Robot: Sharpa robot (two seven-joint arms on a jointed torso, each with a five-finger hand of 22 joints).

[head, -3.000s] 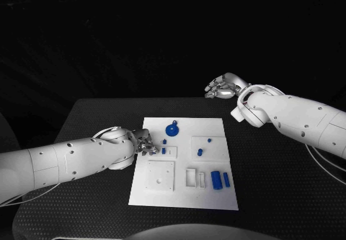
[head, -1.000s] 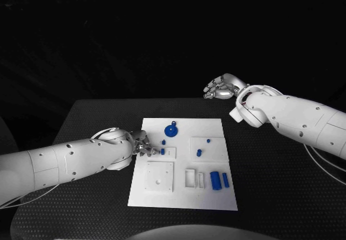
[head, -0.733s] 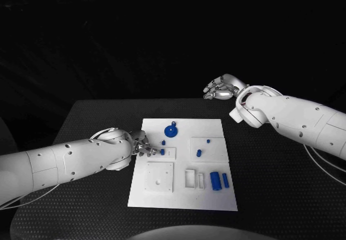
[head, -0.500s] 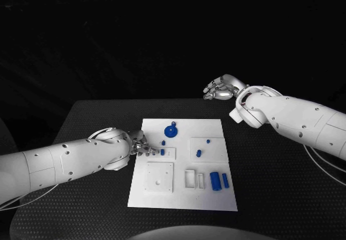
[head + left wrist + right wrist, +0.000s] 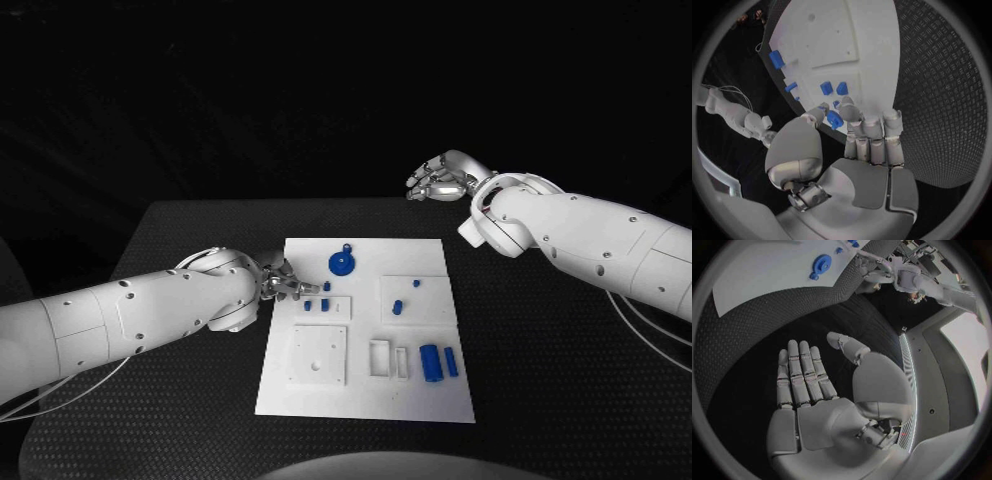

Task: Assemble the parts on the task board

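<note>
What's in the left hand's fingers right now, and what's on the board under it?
The left hand holds nothing between thumb and fingers. Just past the fingertips, two blue pieces sit on the task board. The fingers cover whatever lies directly beneath them.

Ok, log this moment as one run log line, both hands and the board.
left hand: empty, just off small blue parts at task board left edge | right hand: open, empty, raised beyond board | phase: part placed, left hand moving away

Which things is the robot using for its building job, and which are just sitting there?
For the job:
task board
small blue parts sitting on the board
round blue part
two blue cylinders

Just there:
right hand, open, holding nothing
black table
</note>
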